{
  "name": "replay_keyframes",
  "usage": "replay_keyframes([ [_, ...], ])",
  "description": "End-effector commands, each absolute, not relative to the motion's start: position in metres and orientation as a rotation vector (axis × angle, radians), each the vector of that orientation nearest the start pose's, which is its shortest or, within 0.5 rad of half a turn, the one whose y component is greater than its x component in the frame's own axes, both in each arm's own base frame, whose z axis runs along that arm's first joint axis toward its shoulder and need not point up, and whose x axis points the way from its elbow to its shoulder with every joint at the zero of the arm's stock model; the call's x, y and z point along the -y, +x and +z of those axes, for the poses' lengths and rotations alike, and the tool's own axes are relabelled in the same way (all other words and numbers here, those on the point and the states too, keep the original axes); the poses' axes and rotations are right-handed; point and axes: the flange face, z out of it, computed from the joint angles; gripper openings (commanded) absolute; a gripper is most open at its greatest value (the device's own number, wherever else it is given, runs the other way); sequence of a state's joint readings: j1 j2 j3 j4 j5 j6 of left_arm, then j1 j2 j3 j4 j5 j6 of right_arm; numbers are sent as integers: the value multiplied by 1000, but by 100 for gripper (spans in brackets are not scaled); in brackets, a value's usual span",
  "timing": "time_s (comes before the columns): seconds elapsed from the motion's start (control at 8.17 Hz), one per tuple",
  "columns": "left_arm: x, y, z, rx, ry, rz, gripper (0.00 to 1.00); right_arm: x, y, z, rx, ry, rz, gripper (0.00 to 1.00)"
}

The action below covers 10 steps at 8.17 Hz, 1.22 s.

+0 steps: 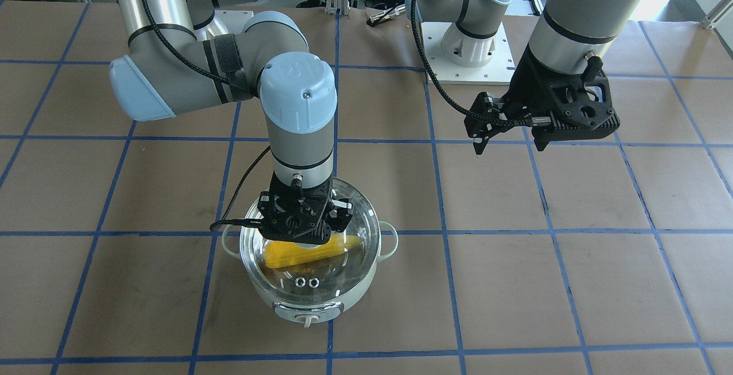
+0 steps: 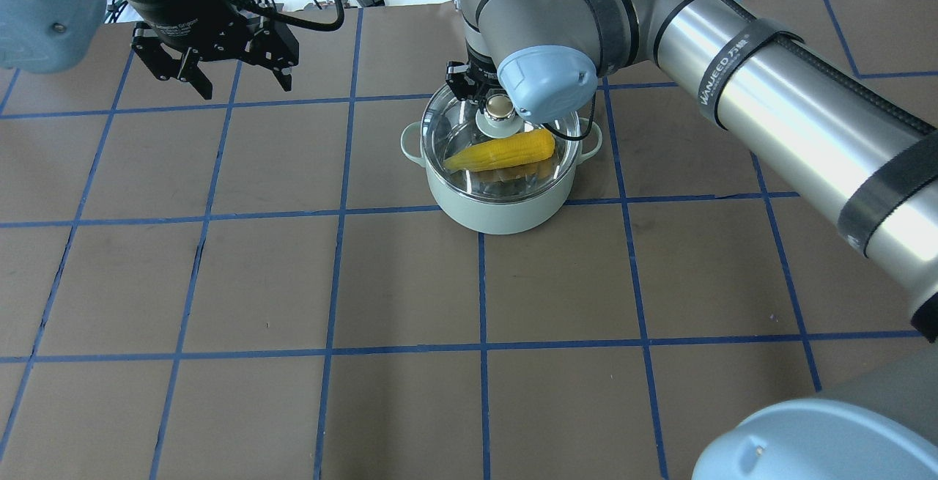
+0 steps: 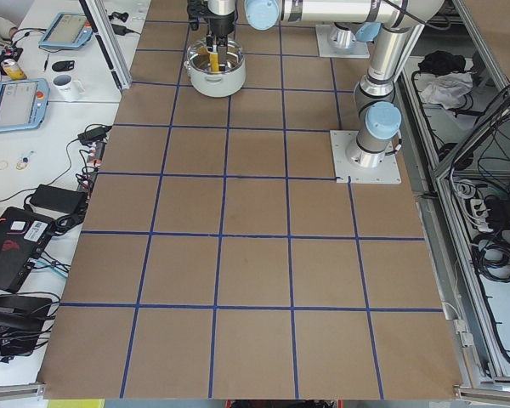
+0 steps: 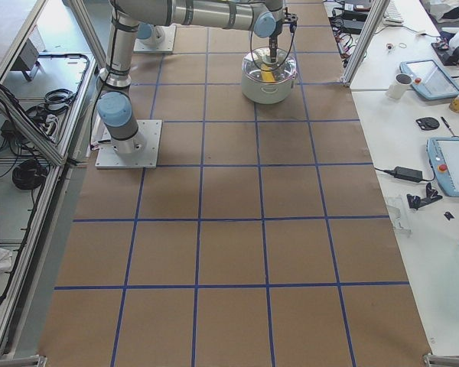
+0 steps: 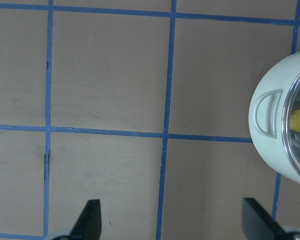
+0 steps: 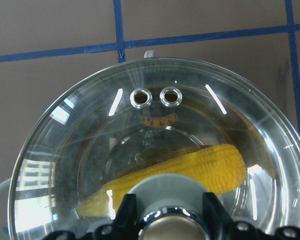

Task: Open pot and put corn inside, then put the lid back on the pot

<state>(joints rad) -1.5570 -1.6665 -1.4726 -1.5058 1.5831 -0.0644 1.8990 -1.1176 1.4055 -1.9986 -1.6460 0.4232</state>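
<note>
The mint-green pot point(image 1: 309, 302) stands on the brown table, also seen in the overhead view point(image 2: 498, 210). The yellow corn point(image 2: 506, 152) lies inside it, seen through the glass point(image 6: 200, 167). The clear lid point(image 1: 356, 260) sits on the pot's rim, vent holes toward the control knob. My right gripper point(image 6: 167, 220) is straight above the lid, its fingers closed on either side of the lid's knob point(image 2: 500, 106). My left gripper point(image 2: 244, 88) is open and empty, hovering above bare table well away from the pot; its wrist view shows a pot handle point(image 5: 267, 114) at the right edge.
Brown paper with a blue tape grid covers the table. The left arm's white base plate point(image 1: 469, 60) is at the robot side. A bench with tablets point(image 4: 451, 164) and cables point(image 3: 59, 200) runs along the table's side opposite the robot.
</note>
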Motion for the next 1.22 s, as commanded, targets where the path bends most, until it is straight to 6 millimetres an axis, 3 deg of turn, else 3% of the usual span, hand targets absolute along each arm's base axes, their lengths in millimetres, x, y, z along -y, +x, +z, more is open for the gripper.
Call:
replay_keyframes([
  [0.0,542,-125,493,-3127,-123,-108,100,597,336,345,-3149,160,-240,3],
  [0.86,541,-125,495,-3127,-123,-120,100,597,336,342,-3150,160,-237,7],
  [0.98,544,-125,490,-3127,-123,-106,100,596,336,340,-3151,160,-235,9],
  [1.1,544,-125,490,-3127,-125,-106,100,597,336,340,-3147,160,-246,22],
])
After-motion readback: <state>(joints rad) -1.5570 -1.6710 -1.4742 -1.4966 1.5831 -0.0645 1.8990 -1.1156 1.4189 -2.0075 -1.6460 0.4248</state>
